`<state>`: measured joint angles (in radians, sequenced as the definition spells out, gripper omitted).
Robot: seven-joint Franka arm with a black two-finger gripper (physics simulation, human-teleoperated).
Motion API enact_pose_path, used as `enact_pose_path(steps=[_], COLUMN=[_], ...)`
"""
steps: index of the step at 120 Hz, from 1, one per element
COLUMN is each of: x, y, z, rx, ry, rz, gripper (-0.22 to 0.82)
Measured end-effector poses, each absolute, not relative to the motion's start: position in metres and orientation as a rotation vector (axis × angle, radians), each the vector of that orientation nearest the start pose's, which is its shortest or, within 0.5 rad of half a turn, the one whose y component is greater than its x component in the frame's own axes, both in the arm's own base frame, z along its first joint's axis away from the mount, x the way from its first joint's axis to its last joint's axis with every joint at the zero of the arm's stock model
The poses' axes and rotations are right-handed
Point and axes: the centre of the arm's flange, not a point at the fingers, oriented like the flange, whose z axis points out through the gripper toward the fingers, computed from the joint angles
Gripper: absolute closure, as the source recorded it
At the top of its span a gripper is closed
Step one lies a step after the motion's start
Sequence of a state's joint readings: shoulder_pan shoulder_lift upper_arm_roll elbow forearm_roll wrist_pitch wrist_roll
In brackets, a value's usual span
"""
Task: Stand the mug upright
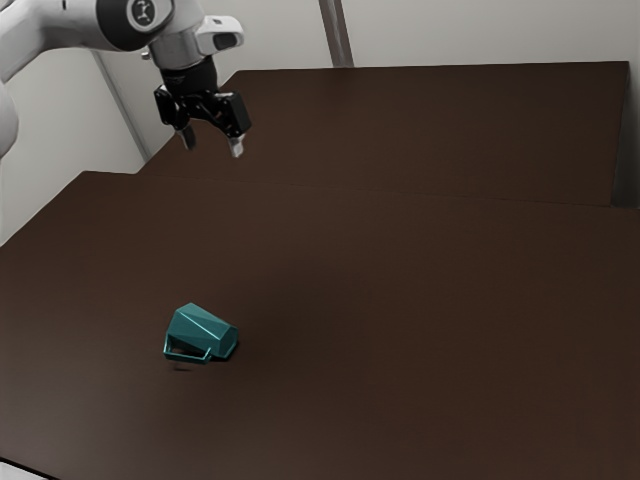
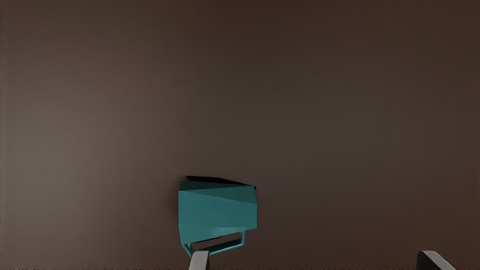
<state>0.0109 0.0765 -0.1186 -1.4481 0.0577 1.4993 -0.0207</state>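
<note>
My jaws (image 1: 213, 147) hang apart in the exterior view's upper left, while the wrist view shows me the tipped mug (image 2: 217, 210), its handle (image 2: 226, 248) partly behind one fingertip (image 2: 199, 260).

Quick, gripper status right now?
Gripper: open, fingers wide apart and holding nothing, above the table and the tipped mug.
</note>
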Motion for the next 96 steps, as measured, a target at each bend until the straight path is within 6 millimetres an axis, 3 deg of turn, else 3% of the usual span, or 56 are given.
enact_pose_path(steps=[45, 56, 78, 96], x=[0.558, 0.543, 0.519, 0.513], y=[-0.029, -0.017, 0.007, 0.047], z=[0.628, 0.622, 0.587, 0.549], rx=[-3.091, -3.101, -3.135, -3.208], ry=[0.061, 0.021, -0.080, -0.150], rz=[0.104, 0.109, 0.172, 0.216], gripper=[0.00, 0.00, 0.00, 0.00])
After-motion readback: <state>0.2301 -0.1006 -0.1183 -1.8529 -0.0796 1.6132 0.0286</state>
